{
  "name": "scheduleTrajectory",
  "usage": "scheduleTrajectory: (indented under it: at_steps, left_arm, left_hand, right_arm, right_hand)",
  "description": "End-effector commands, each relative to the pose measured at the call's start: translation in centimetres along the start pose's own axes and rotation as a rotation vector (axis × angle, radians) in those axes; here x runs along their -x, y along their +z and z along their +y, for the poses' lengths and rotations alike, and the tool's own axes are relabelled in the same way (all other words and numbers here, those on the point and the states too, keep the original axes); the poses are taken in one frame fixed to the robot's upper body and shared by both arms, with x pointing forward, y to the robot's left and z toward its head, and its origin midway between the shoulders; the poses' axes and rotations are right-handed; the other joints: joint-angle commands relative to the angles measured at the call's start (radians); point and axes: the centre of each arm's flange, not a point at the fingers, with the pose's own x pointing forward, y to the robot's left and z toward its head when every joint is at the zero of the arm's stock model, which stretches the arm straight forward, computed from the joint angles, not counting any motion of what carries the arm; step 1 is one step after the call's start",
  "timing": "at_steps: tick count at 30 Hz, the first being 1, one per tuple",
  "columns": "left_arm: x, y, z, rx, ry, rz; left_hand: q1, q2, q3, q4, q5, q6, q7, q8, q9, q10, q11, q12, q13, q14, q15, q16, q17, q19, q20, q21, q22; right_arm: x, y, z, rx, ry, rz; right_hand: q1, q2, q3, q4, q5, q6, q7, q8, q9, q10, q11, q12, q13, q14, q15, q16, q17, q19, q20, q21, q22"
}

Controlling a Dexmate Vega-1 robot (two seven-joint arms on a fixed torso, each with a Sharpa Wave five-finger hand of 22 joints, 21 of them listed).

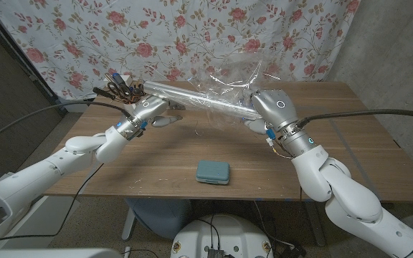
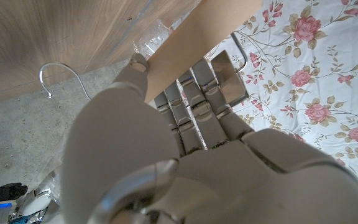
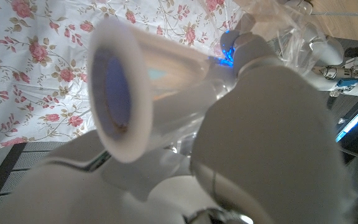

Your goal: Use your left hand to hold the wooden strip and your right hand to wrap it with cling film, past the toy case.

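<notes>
The wooden strip (image 1: 199, 100) hangs above the table's far half, slanting from my left hand (image 1: 153, 111) toward my right hand (image 1: 272, 106). My left hand grips one end, its fingers (image 2: 194, 93) curled around the bare wood (image 2: 191, 43). Clear cling film (image 1: 231, 79) covers most of the strip and billows loosely above it. My right hand (image 3: 266, 124) holds the cling film roll (image 3: 120, 93), whose white tube end faces the wrist camera. The teal toy case (image 1: 213, 172) lies on the table near the front edge, below and in front of the strip.
The wooden table (image 1: 350, 136) spans the view under both arms. A dark bundle of tools (image 1: 117, 87) stands at the table's back left, close behind my left hand. A floral curtain (image 1: 70, 36) hangs behind the table.
</notes>
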Motion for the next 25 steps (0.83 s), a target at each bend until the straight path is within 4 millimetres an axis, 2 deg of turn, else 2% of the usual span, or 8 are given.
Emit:
scheduleTrajectory:
  at_steps: [1, 25]
  left_arm:
    - [0.12, 0.20, 0.19, -0.003, 0.009, 0.003]
    - [0.44, 0.60, 0.02, -0.007, 0.007, 0.005]
  left_hand:
    - [-0.001, 0.011, 0.111, 0.003, 0.006, 0.027, -0.022, 0.091, 0.004, 0.023, -0.011, 0.005, 0.076, 0.106, -0.100, 0.002, -0.001, 0.001, -0.007, 0.007, -0.001]
    - [-0.004, 0.011, 0.111, 0.004, 0.006, 0.024, -0.025, 0.095, 0.003, 0.026, -0.009, 0.001, 0.076, 0.108, -0.100, 0.003, 0.000, -0.001, -0.007, 0.008, -0.001]
  right_arm:
    - [0.01, 0.05, -0.20, 0.001, 0.000, -0.001]
    - [0.02, -0.13, 0.72, -0.007, 0.018, 0.002]
  right_hand:
    - [0.172, 0.175, 0.028, 0.006, -0.002, 0.014, -0.021, 0.009, 0.005, 0.284, -0.277, 0.358, 0.026, 0.256, -0.240, 0.279, 0.001, 0.050, -0.091, 0.006, 0.001]
    - [0.171, 0.176, 0.026, 0.006, -0.009, 0.016, -0.019, 0.010, 0.006, 0.284, -0.277, 0.358, 0.026, 0.257, -0.240, 0.281, 0.000, 0.050, -0.091, 0.006, -0.004]
